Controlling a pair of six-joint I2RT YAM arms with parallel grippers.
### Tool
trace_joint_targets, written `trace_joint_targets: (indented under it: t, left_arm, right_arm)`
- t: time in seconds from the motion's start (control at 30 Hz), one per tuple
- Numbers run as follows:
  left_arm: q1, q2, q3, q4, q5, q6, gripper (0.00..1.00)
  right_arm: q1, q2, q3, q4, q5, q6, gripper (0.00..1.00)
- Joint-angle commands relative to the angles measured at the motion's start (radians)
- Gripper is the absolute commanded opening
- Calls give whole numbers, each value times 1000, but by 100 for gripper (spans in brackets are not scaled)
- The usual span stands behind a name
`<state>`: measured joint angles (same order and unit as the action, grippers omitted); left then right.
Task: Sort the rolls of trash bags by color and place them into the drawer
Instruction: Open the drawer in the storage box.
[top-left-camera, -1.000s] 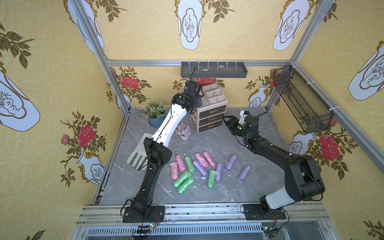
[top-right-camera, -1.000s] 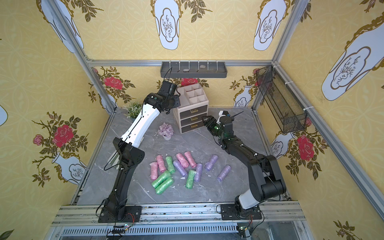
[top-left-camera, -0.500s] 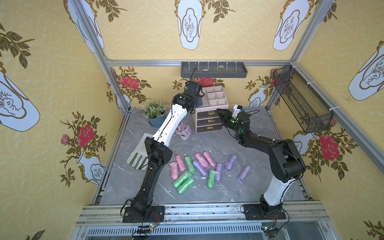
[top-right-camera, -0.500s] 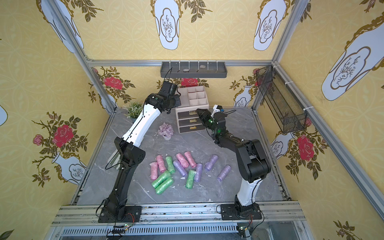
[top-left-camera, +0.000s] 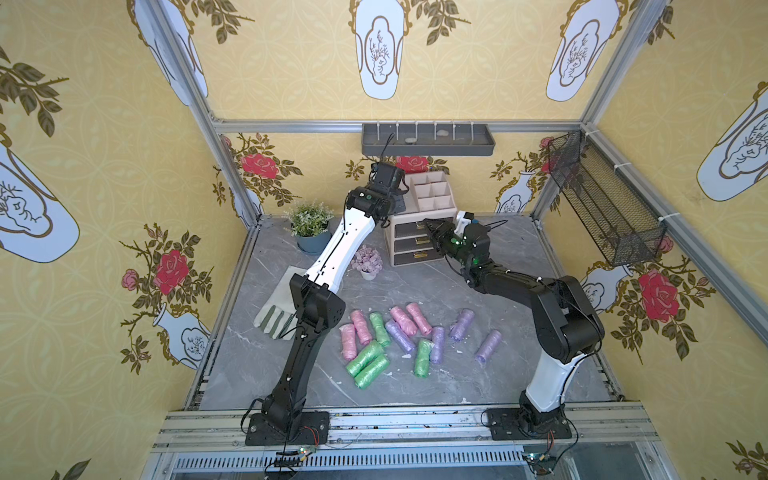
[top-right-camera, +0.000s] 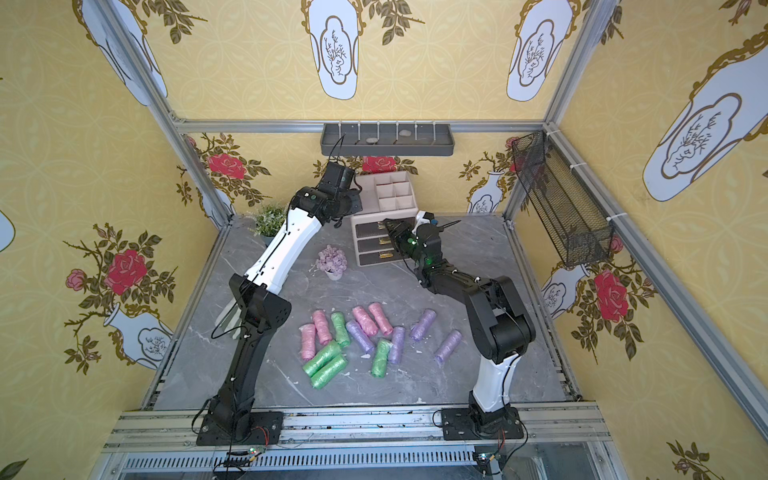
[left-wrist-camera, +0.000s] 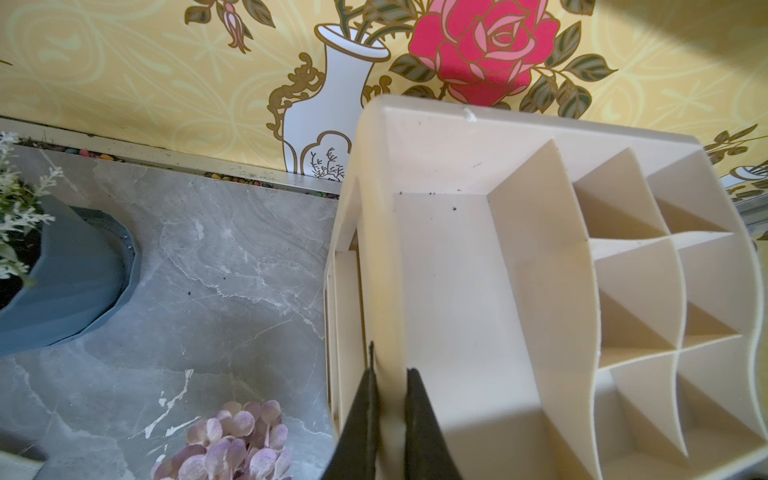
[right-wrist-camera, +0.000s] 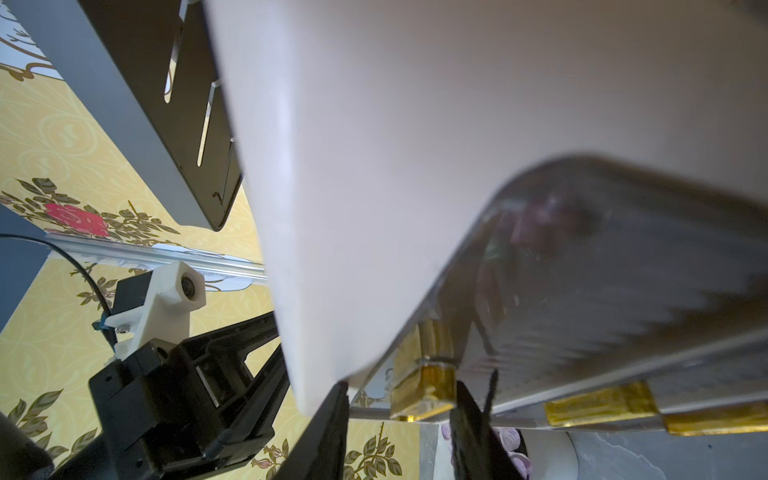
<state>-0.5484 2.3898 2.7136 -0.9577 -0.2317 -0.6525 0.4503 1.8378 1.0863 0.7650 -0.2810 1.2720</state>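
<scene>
Several rolls of trash bags lie loose on the grey table in both top views: pink (top-left-camera: 360, 328), green (top-left-camera: 368, 365) and purple (top-left-camera: 462, 325). At the back stands the beige drawer unit (top-left-camera: 415, 245) with its three drawers pushed in. My left gripper (left-wrist-camera: 390, 372) is shut on the unit's side wall (left-wrist-camera: 349, 232), one finger inside the top tray and one outside. My right gripper (right-wrist-camera: 401, 388) is at the top drawer (right-wrist-camera: 602, 291), its fingers apart on either side of the gold handle (right-wrist-camera: 424, 386), with a gap at one finger. In a top view the right gripper (top-left-camera: 428, 226) is at the unit's front.
A green plant in a blue pot (top-left-camera: 309, 224) and a lilac flower bunch in a white pot (top-left-camera: 366, 259) stand left of the unit. A glove (top-left-camera: 276, 320) lies at the left edge. A wire basket (top-left-camera: 602, 199) and a grey shelf (top-left-camera: 428, 139) hang on the walls.
My right gripper swung left from beside the unit to the top drawer's handle and its jaws narrowed. My left gripper closed on the unit's wall.
</scene>
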Motion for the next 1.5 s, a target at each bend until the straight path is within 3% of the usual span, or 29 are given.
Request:
trace_joint_targets:
  t: [0.0,0.47,0.73,1.17,1.47]
  left_arm:
    - [-1,17,1,-32,25,3,10]
    - [-7,22,-2,-42,33,7,5]
    - [-7,25,-4,-49,31,6,3]
    - [-22,26,1,-52,11,-8,0]
    - [-39,34,20,-71,-36,-16,0]
  right_arm:
    - [1,14,10,10,39,38,39]
    - [8,41,37,45,128,84,29]
    - [11,38,41,46,144,107,18]
    - [-7,-28,-7,-26,84,128,9]
    - [-29,-104,-37,-151,-7,136,8]
